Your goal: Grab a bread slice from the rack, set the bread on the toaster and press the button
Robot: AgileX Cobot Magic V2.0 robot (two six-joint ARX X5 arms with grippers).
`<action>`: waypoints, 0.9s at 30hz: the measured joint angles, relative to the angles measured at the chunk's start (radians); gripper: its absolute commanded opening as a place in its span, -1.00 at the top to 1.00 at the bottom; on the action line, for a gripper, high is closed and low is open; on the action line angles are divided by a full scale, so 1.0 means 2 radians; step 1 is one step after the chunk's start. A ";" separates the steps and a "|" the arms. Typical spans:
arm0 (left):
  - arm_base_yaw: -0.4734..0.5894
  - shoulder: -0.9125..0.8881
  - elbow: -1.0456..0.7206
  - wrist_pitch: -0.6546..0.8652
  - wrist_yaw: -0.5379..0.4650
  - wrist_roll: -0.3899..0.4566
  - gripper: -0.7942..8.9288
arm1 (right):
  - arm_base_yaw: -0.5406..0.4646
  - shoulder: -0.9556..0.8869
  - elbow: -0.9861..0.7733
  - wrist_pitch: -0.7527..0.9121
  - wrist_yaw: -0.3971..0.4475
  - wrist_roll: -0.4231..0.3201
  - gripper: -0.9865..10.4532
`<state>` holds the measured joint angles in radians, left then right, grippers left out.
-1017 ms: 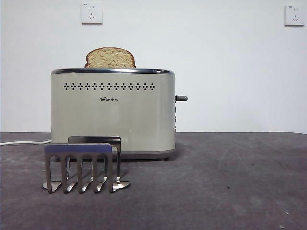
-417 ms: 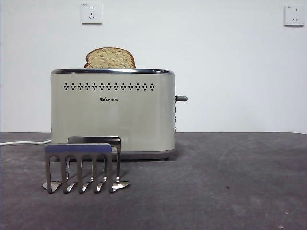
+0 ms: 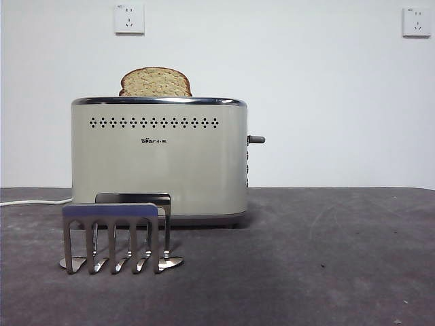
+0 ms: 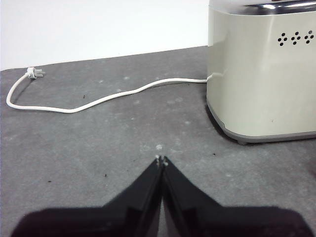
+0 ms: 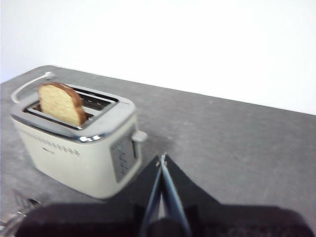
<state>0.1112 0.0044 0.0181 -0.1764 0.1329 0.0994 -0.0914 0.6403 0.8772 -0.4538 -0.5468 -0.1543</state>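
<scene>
White wall with two sockets (image 3: pixel 130 19) behind, dark grey worktop (image 3: pixel 326 258) in front. Toaster (image 3: pixel 160 159) is a boxy cream unit: chrome top rim, row of small dark vent holes, small dark logo on the face. Slice of bread (image 3: pixel 155 82) stands upright in one toaster slot, only the domed top showing above the rim; tan speckled crumb, dark brown crust. Button (image 3: pixel 256 139), a stubby dark grey lever, sticks out sideways from the toaster's narrow side. Rack (image 3: pixel 114 236), shiny metal with a comb of upright prongs, sits on the worktop just in front of the toaster, no bread in it.

Left gripper (image 4: pixel 160 160): jaws pressed together, holding nothing, low over bare worktop; toaster's end wall ahead and off to one side, white power cord (image 4: pixel 98 98) running across ahead of the tips. Right gripper (image 5: pixel 162 158): jaws pressed together, holding nothing, raised above the worktop; toaster well ahead of its tips and off to the left, not touching.
</scene>
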 measured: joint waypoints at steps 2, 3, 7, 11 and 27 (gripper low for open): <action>0.000 0.000 0.000 0.000 0.000 0.000 0.84 | -0.012 -0.031 -0.037 0.016 0.000 -0.006 0.83; 0.000 0.000 0.000 0.000 0.000 0.000 0.84 | -0.017 -0.046 -0.055 0.023 0.000 -0.010 0.83; 0.000 0.000 0.000 0.000 0.000 0.000 0.84 | -0.028 -0.092 -0.119 0.067 0.000 -0.019 0.83; 0.000 0.000 0.000 0.000 0.000 0.000 0.84 | -0.030 -0.135 -0.183 0.092 0.000 -0.038 0.83; 0.000 0.000 0.000 0.000 0.000 0.000 0.84 | 0.006 -0.288 -0.375 0.144 0.197 0.025 0.83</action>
<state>0.1112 0.0044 0.0181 -0.1764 0.1329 0.0994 -0.0788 0.0647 0.1280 -0.1661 -0.1532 -0.1040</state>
